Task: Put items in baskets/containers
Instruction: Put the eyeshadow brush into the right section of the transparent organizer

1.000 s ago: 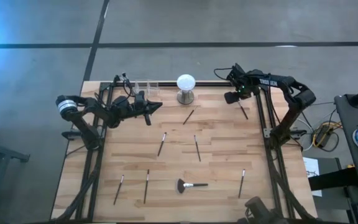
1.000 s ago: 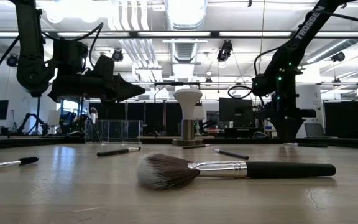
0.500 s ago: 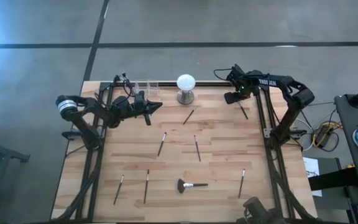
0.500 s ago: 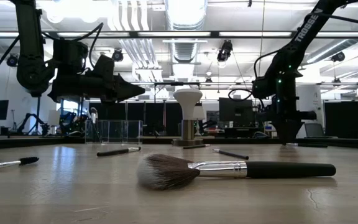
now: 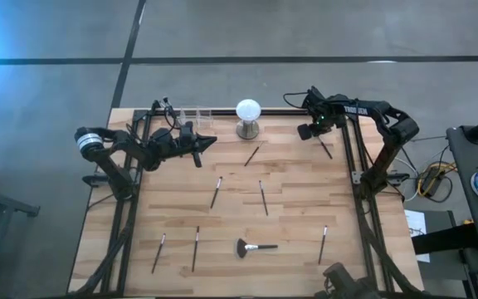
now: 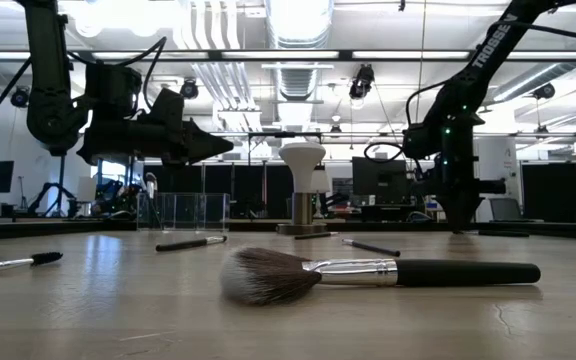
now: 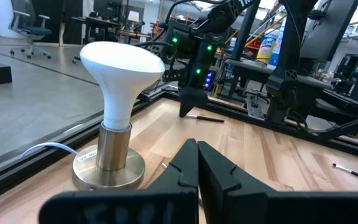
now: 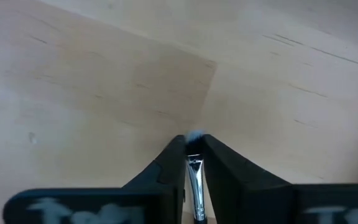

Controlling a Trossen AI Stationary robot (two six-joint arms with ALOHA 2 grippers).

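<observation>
Your right gripper (image 8: 193,163) is clenched on a slim, light, stiff brush (image 8: 196,180) at the table's far right; hold the handle, not the soft bristles, while your left gripper (image 7: 197,163) waits closed, empty.

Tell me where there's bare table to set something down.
Widest free patch: the table's right-middle area, past the single brush. Also free: the left edge beside the two brushes, and the strip between the fan brush and the middle brushes. Crowded: the far edge, with cups, globe and both grippers.
</observation>
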